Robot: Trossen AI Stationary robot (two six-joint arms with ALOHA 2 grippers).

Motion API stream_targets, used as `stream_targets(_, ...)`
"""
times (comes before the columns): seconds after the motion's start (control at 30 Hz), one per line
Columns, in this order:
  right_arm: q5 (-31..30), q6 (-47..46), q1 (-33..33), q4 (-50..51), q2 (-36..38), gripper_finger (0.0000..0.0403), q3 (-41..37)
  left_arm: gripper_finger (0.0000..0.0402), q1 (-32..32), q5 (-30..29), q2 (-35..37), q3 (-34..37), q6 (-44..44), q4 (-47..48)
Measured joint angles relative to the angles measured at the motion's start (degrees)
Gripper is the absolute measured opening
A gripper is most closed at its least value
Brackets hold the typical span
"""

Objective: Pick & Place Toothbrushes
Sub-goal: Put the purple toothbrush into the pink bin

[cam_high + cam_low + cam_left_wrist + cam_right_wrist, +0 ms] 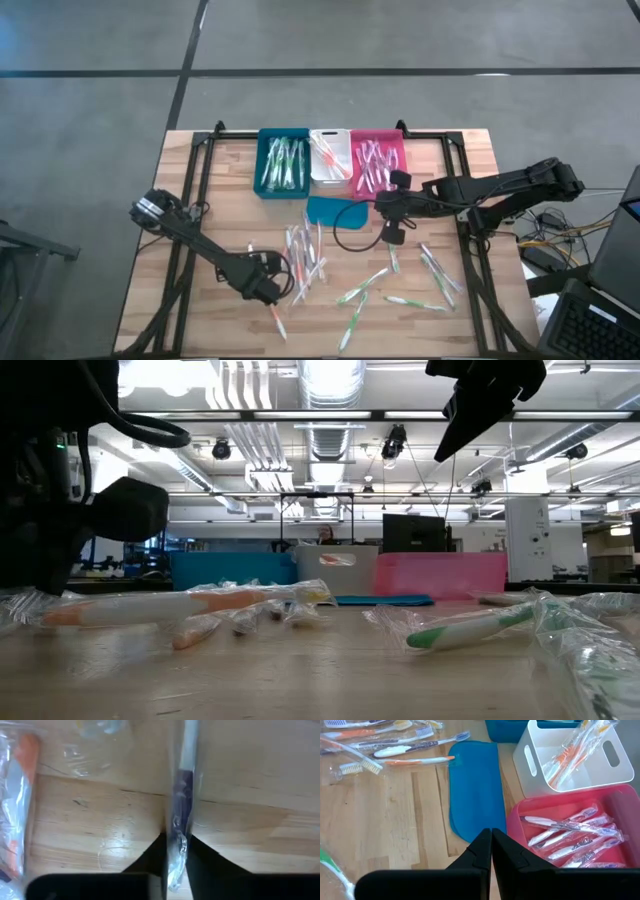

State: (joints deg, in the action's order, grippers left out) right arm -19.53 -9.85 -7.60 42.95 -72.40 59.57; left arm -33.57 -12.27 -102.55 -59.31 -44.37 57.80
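Wrapped toothbrushes lie scattered on the wooden table, with more to the right. Some fill the teal bin, the white bin and the pink bin. My left gripper is down at the near-left edge of the pile, shut on one wrapped toothbrush with a purple accent. My right gripper hovers shut and empty over the near-left corner of the pink bin, well above the table in the low view. My left gripper pinches the wrapped purple-accented toothbrush between its two fingers near one end. The clear wrapper's tail sticks back between the fingers. The fingers point down at the table, and the rest of the toothbrush runs away from them close over the wood.
A flat teal lid-like piece lies in front of the bins, beside my right gripper. An orange-accented wrapped toothbrush lies near my left gripper. A black frame rail runs along the table's sides.
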Motion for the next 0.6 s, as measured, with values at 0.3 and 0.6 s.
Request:
stream_targets(0.3,0.0,0.9,0.0,0.0,0.0,0.0008,0.0,0.0003,-1.2,2.2,3.2,-0.9,4.0,1.3)
stream_targets(0.6,0.0,0.9,0.0,0.2,0.0,0.0008,0.0,0.0001,-1.5,-2.5,9.2,-7.3,19.8,1.4)
